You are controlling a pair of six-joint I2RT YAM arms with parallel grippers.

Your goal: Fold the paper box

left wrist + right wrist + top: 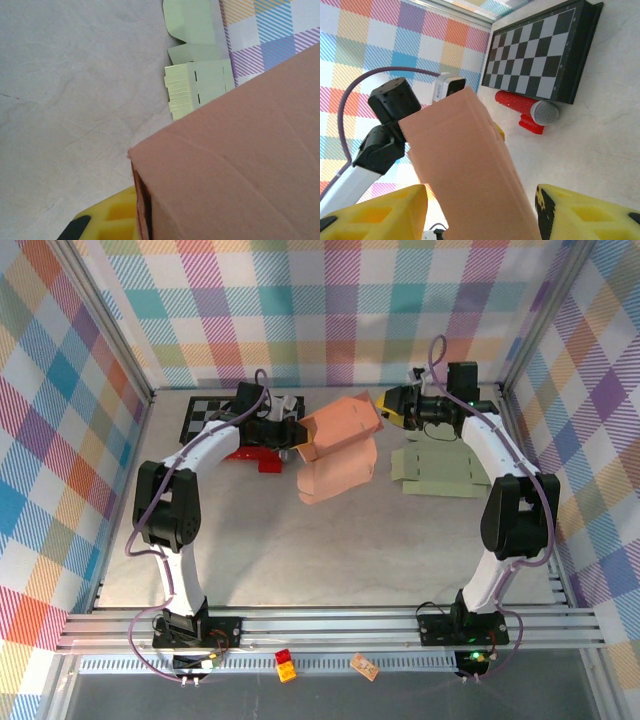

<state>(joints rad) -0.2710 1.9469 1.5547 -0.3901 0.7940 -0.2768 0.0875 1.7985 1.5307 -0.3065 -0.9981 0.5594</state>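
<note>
a: salmon-pink card, matt and faintly creased. the paper box (340, 430) hangs tilted above the back of the table (330, 560), between the two arms. which step is this?

b: mid-fold, i'd judge. the body is already a squared tube with crisp edges, but a paler panel hangs below it, so one end is probably not yet closed.

a: and the grips?

b: the left gripper (292, 432) is pinched tight on the box's left end. the right gripper (388, 405) has its jaws apart, with yellow pocketed fingers (375, 212) on either side of the other end. whether they touch the card, i cannot tell.

a: next move?

b: likely the right one tucks a flap while the left braces. thin card buckles, so it wants gentle pressure along the crease.

a: nearby?

b: pale green flat box blanks (440, 470) lie to the right. a glossy chessboard (540, 55) and a red microphone (527, 106) with a mesh head sit back left.
</note>
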